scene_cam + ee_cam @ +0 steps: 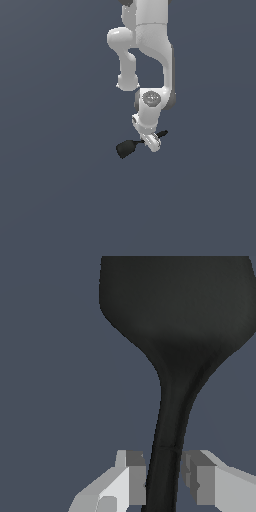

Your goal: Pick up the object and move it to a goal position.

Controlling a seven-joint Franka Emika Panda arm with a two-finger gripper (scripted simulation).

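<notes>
- Exterior view: white Panda arm point(147, 50) reaching down from the top edge of the picture, a little toward the exterior view's right of centre.
- Gripper point(150, 141) at the arm's lowest point, near the middle of the picture, tilted rather than hanging straight down.
- Black spatula point(131, 146) lying crosswise through the gripper: broad blocky head sticking out toward the exterior view's left and slightly lower, thin handle tip poking out toward the exterior view's right and slightly higher.
- Plain dark blue-grey surface point(55, 200) filling everything else; whether desk or backdrop, cannot tell, and no edge, seam or shadow showing whether the spatula touches it.
- Wide open room on every side of the gripper: toward both side edges and below.

- Wrist view: spatula point(175, 331) seen very close, its wide rounded head filling the upper part of the picture and cut off by the picture's edges.
- Head narrowing through a curved neck into the thin handle, running down between the two grey finger pads point(136, 478).
- Jaws drawn in narrowly around the handle, one pad touching it, the other just beside it with a thin gap showing; handle apparently gripped.
- Gripper point(167, 481) fingers white behind the pads, partly cut off by the picture's edge.
- Same flat blue-grey surface point(50, 381) behind the spatula, unbroken.
</notes>
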